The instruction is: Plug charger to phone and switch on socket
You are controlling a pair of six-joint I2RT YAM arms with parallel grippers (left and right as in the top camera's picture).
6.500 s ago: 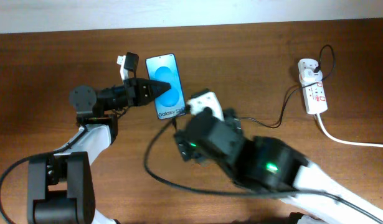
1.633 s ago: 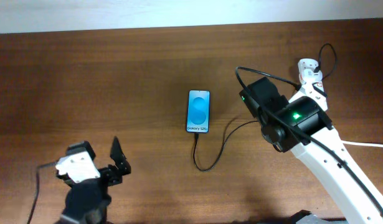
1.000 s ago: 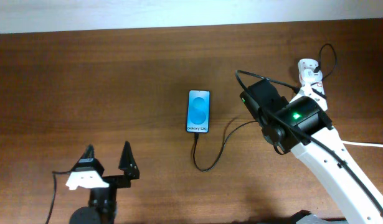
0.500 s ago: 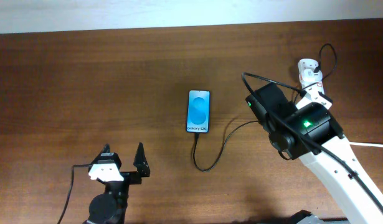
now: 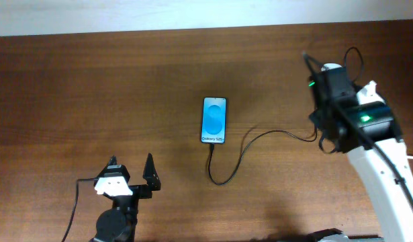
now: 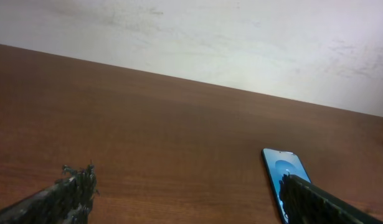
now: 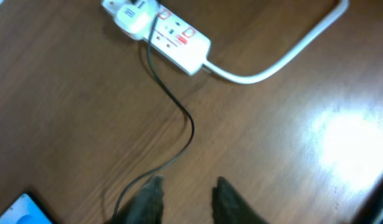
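Observation:
The phone [image 5: 215, 120] lies face up mid-table, its blue screen lit, also in the left wrist view [image 6: 283, 179]. The charger [image 5: 241, 152], a thin black cable, loops from the phone's near end toward the right. It runs to a white adapter [image 7: 132, 14] on the socket [image 7: 174, 35]. In the overhead view my right arm [image 5: 354, 117] covers most of the socket [image 5: 332, 68]. My right gripper [image 7: 188, 190] hovers above bare wood short of the socket, fingers a narrow gap apart, nothing between them. My left gripper [image 6: 194, 199] is wide open and empty at the front left [image 5: 129, 176].
The socket's thick white cord [image 7: 272, 64] curves off to the right. A white wall [image 6: 241, 37] borders the table's far edge. A bright glare patch [image 7: 347, 140] lies on the wood near the right gripper.
My right arm has swung right and back, over the socket, and its fingers have drawn closer together. The left arm moved toward the front, then held still. Phone and cable have moved; my left gripper has let go of the phone.

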